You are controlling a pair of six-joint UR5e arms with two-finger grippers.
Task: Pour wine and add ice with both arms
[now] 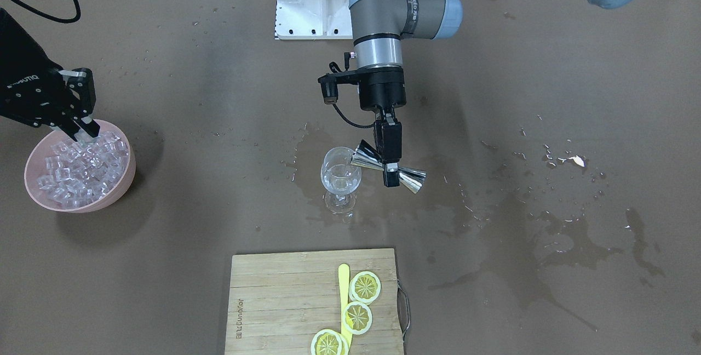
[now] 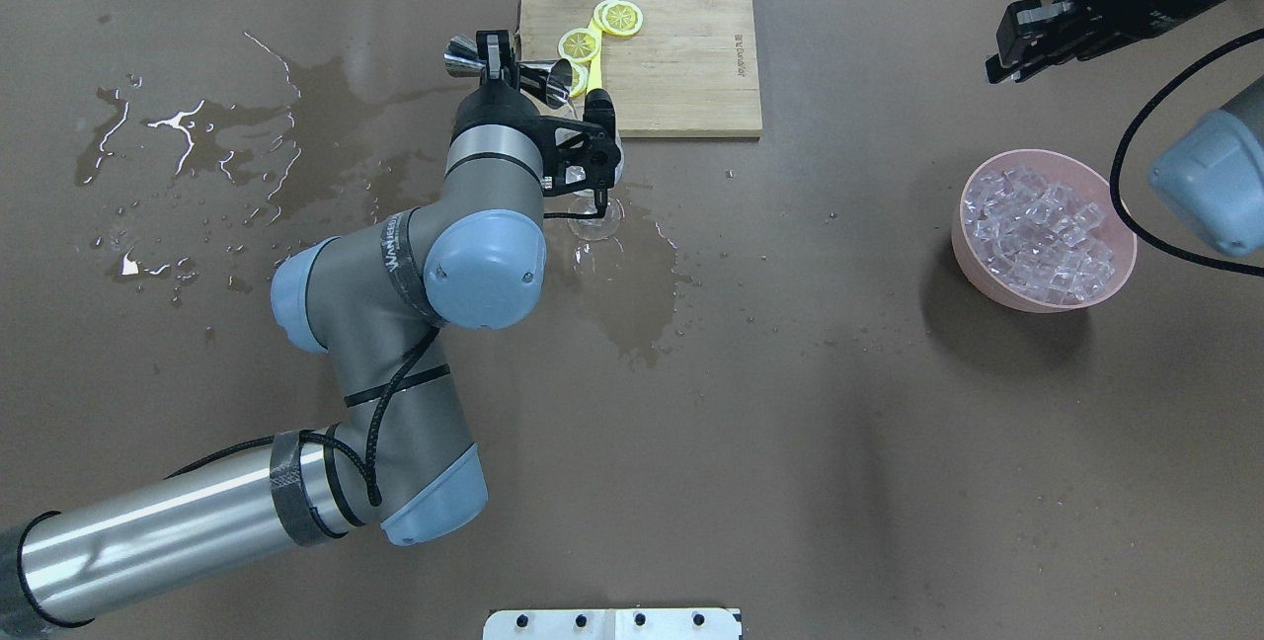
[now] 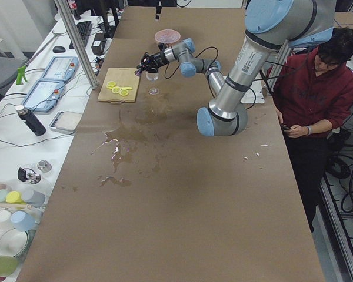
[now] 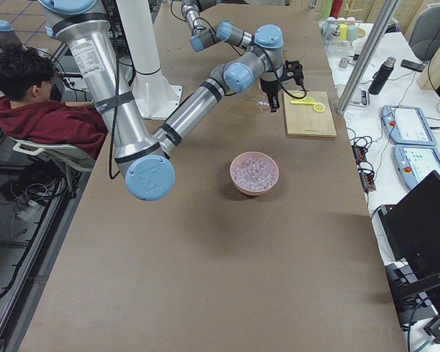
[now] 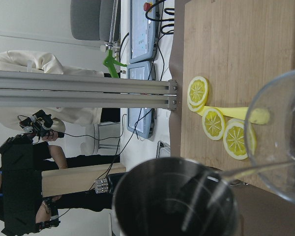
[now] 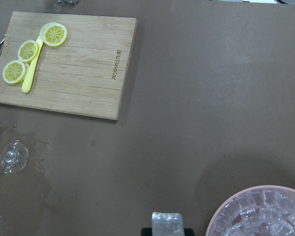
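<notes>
The left hand (image 1: 390, 171) is gripping the tipped silver measuring cup (image 1: 413, 179); the right hand (image 1: 85, 129) is pinching one clear ice cube (image 6: 168, 222); the clear stemmed glass (image 1: 339, 177) is sitting at its 9 o'clock from overhead.

Left end effector (image 1: 390, 170) clamped, pointing mostly sideways, wrist rolled; right end effector (image 1: 82, 130) clamped, angled down.

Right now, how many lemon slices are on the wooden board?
4, all on the board, beside the yellow stick: first two slices at one end, third slice midway, fourth slice toward the other end. One is partly hidden under another.
</notes>
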